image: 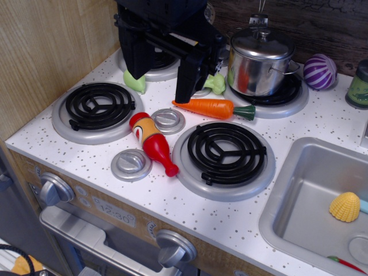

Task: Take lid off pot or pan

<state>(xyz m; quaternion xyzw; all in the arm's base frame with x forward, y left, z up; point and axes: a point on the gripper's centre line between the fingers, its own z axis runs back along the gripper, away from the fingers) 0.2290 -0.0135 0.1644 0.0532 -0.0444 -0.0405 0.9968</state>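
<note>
Your end effector (164,80) hung over the back of the worktop (190,201), its two dark fingers (187,80) pointing down and standing well apart, so it was wide and gripped nothing. Whether the left finger touched the green piece (135,82) below it, you could not tell from this view.

The pot (259,72) sat upright on the rear right burner (276,95), well to the right of your end effector. The lid (261,43) lay flat on the pot, covering its mouth, with its knob (264,31) pointing straight up. One wire handle (286,69) stuck out toward the right.

You had four burners in view; the front left burner (98,106) and front right burner (225,152) were bare, and the rear left burner (161,68) was mostly hidden behind the arm. Two small grey discs (131,164) lay on the worktop, one near the front edge and one (168,119) between the front burners.

One carrot (211,107) lay with its long axis left to right, green top to the right. One red bottle (152,142) lay on its side, cap toward the front right. One purple striped ball (319,71) sat just right of the pot. In the sink (299,167) at the right lay one yellow shell-shaped toy (344,207).
</note>
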